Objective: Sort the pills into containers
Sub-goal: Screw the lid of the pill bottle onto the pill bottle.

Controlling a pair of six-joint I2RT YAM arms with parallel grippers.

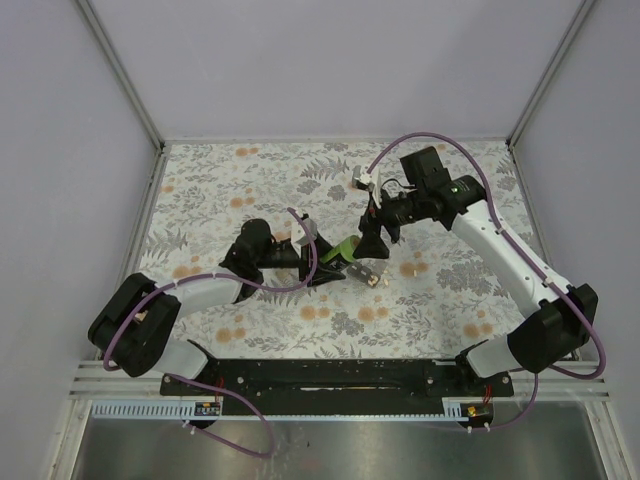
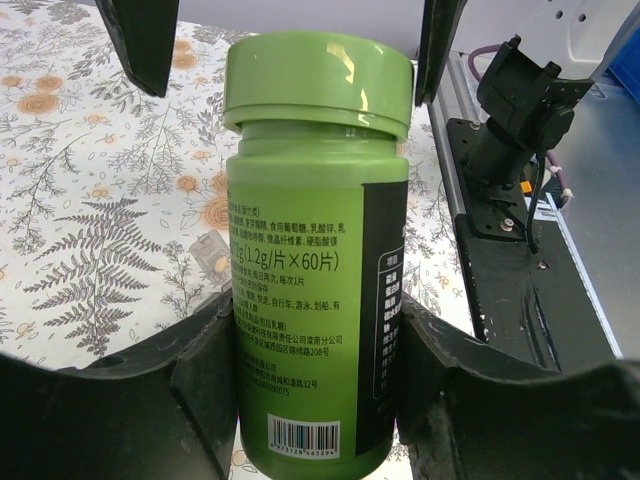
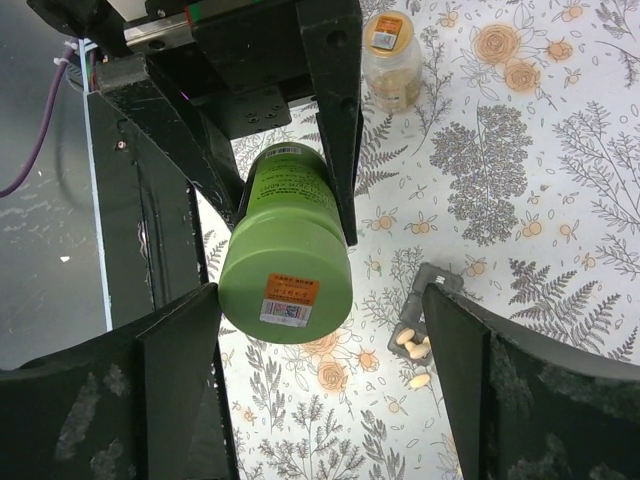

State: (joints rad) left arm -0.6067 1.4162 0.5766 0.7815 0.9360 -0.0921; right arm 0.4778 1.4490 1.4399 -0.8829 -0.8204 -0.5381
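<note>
Jaws of the left gripper (image 2: 315, 390) clenched on the body of the green bottle (image 2: 310, 200); jaws of the right gripper (image 3: 320, 290) spread wide either side of the cap (image 3: 285, 280). Held off the flowered table (image 1: 450, 180) between the arms — long axis slanting, cap end toward the right gripper.

The green bottle (image 2: 315, 250) loses its base to the lower edge of the left wrist view, and its flanks disappear behind the fingers (image 2: 200, 390) of the left gripper (image 2: 318, 350). Past them, the right gripper (image 2: 292, 97) has both fingers (image 2: 150, 40) cut by the top edge. From overhead, the right gripper leaves much of the bottle in sight. Ahead of the right gripper, the label on the small jar (image 3: 392, 60) is too small to read.
</note>
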